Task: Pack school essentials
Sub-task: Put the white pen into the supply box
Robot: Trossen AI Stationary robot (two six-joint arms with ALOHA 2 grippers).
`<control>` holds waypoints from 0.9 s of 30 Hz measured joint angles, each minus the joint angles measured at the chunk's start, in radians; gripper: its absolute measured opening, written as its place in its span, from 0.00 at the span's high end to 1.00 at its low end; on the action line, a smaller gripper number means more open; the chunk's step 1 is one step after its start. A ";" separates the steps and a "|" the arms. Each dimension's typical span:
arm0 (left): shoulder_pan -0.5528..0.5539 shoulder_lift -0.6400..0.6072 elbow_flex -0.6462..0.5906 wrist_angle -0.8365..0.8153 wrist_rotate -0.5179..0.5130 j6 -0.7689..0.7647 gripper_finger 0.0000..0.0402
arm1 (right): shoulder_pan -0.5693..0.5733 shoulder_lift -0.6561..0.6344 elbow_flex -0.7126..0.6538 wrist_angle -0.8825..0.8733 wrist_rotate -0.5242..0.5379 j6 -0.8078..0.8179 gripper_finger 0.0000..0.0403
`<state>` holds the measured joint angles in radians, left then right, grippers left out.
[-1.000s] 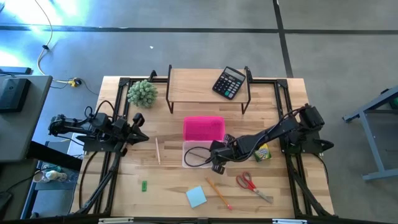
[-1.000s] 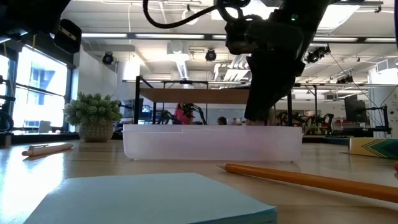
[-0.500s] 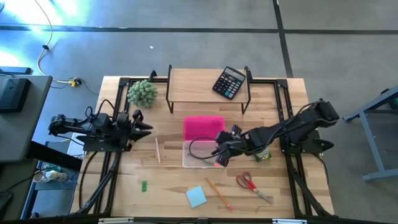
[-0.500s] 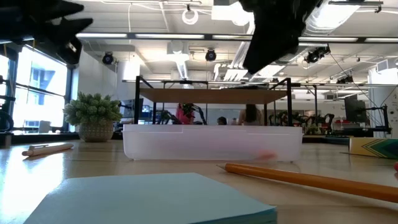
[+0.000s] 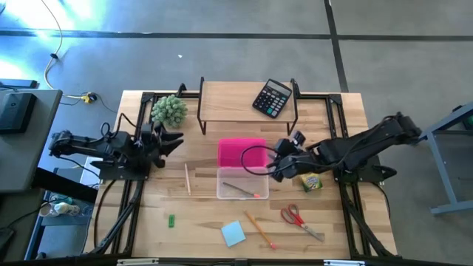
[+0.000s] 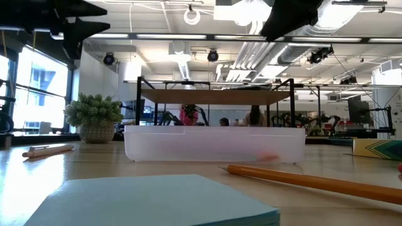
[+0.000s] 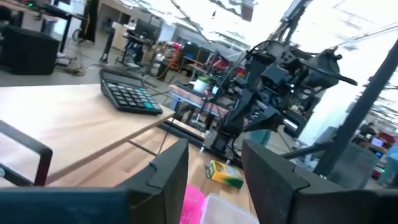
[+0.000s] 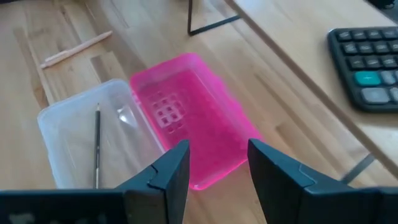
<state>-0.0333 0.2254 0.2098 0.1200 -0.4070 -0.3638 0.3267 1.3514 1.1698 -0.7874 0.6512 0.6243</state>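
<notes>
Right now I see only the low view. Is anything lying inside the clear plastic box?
Observer: Yes, one thin pencil lies in the clear plastic box.
Operator: Where is the right end effector?
Observer: The right end effector hangs open and empty beside the pink plastic basket.
Operator: And the scissors?
Observer: The red-handled scissors lie on the wooden table, right of the orange pencil.

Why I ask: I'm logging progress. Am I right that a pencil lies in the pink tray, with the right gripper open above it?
Not quite. The pencil lies in the clear tray, not the pink tray, as the high view shows. The right gripper is open.
</notes>
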 joint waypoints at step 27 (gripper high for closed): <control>-0.073 0.646 0.530 -0.790 0.052 -0.620 0.69 | 0.000 -0.011 0.000 -0.115 -0.019 0.008 0.62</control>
<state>-0.1063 0.8714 0.7399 -0.6703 -0.3546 -0.9841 0.3267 1.3403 1.1698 -0.9023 0.6319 0.6319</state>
